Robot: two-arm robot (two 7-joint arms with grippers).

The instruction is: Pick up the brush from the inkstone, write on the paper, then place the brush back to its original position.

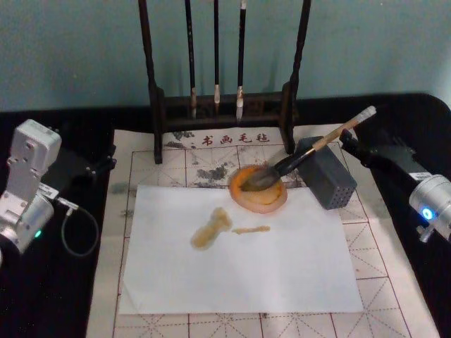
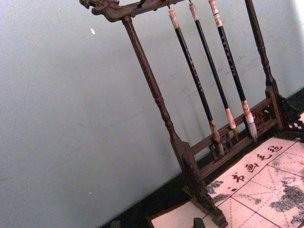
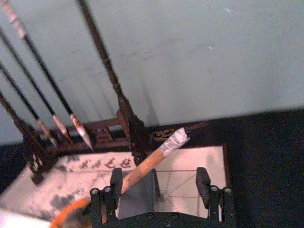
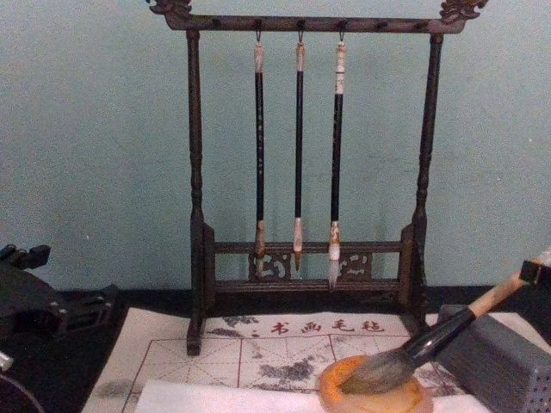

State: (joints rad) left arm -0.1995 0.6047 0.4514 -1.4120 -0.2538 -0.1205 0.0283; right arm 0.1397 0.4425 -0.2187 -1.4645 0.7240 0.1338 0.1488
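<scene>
right gripper (image 3: 157,178) released, jaws apart at brush (image 1: 310,149) handle, bristles in inkstone (image 1: 271,202); left gripper (image 1: 99,165) parked left, open

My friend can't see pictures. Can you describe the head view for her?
The big brush lies with its bristles in the orange inkstone, handle leaning over a grey block. In front, white paper has a tan smear. The right tool is by the handle's end; the left tool parked far left.

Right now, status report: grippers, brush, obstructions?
Right gripper open astride brush handle. Left gripper parked at left. Bristles in inkstone, handle on grey block. Paper already marked.
</scene>
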